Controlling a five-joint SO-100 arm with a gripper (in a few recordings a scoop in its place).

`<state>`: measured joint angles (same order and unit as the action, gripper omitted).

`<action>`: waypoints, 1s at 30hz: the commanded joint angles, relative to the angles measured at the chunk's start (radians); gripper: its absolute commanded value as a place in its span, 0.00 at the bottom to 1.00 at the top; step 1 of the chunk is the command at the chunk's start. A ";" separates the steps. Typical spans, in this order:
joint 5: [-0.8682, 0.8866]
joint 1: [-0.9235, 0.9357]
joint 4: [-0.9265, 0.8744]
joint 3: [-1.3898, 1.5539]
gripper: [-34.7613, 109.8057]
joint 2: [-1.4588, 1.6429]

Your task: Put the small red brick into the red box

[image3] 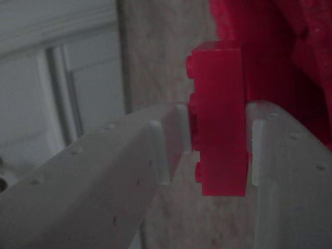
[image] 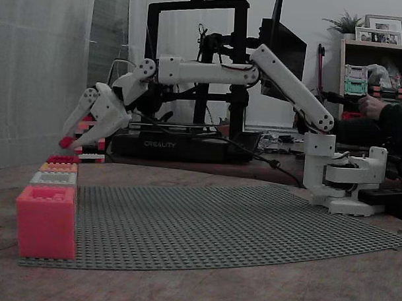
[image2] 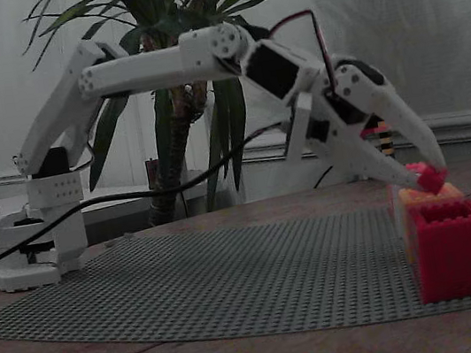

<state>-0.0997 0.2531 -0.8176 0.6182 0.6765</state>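
Close up in the wrist view: brick (image3: 218, 119) pinched between the two white fingers (image3: 171, 140), studs facing left in the picture, a good part of its length sticking out past the tips. Gripper (image3: 215, 142) narrowed onto brick, clamped on its flat sides. Deep red mass behind and to the right, probably box wall, too blurred to be sure.

Judged from its look: hard moulded plastic, stiff, very light, smooth-faced and so a little slippery under hard pads. Hold on the flat faces looks sound; little chance of crushing, more chance of twisting or popping out if bumped on a rim. Best kept clamped mid-length as now, and let go low.

Further out, in a fixed view: coral-pink box (image: 46, 221) nearest on the grey studded mat (image: 225, 221), then a pale box (image: 53, 178), an orange box (image: 58, 166), then the red box (image: 62, 159) at the far end of the row. Gripper (image: 68, 142) hanging just above that far end, brick (image: 66, 142) at its tip, clear of the box.

From the other side: red box (image2: 452, 248) nearest, brick (image2: 434, 178) held above and behind it, over the orange box (image2: 427, 195), not yet inside anything. Arm (image2: 156, 68) stretched out high over the mat (image2: 233, 271), bending down at its end.
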 commanded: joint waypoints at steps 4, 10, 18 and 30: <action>-0.009 0.000 -0.029 -0.114 0.26 0.023; -0.018 0.011 -0.026 -0.147 0.33 -0.014; -0.020 0.015 -0.032 -0.130 0.29 0.041; -0.064 -0.032 -0.081 0.666 0.24 0.848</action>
<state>-0.1181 0.2485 -0.8636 1.1229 1.1766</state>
